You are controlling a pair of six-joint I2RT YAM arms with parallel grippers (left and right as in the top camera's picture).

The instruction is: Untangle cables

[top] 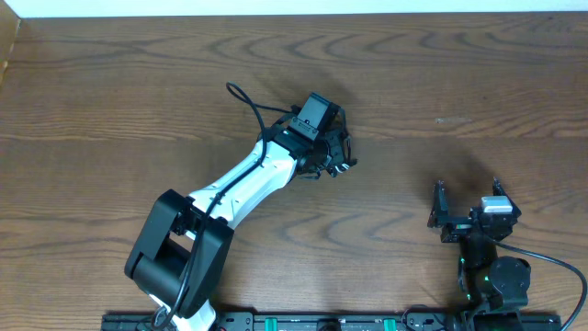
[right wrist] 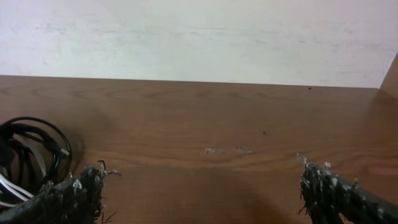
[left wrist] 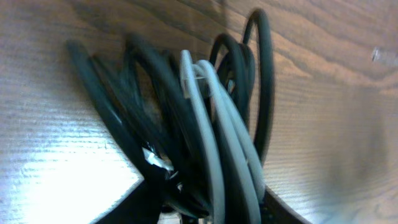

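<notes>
Nearest: right fingers [right wrist: 68,196], rough black tips, spread wide, nothing in em. Further out, left fingers [left wrist: 121,210] clamped on tangled bundle of thin glossy black and white cords [left wrist: 208,143], loops over brown woodgrain surface [top: 441,83], roughly mid-surface.

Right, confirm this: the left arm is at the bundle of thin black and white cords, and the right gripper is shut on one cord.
Wrong on the right gripper: it is open and empty. The right wrist view shows its fingers wide apart, the bundle of thin black and white cords off to one side. The left arm is at that bundle.
</notes>
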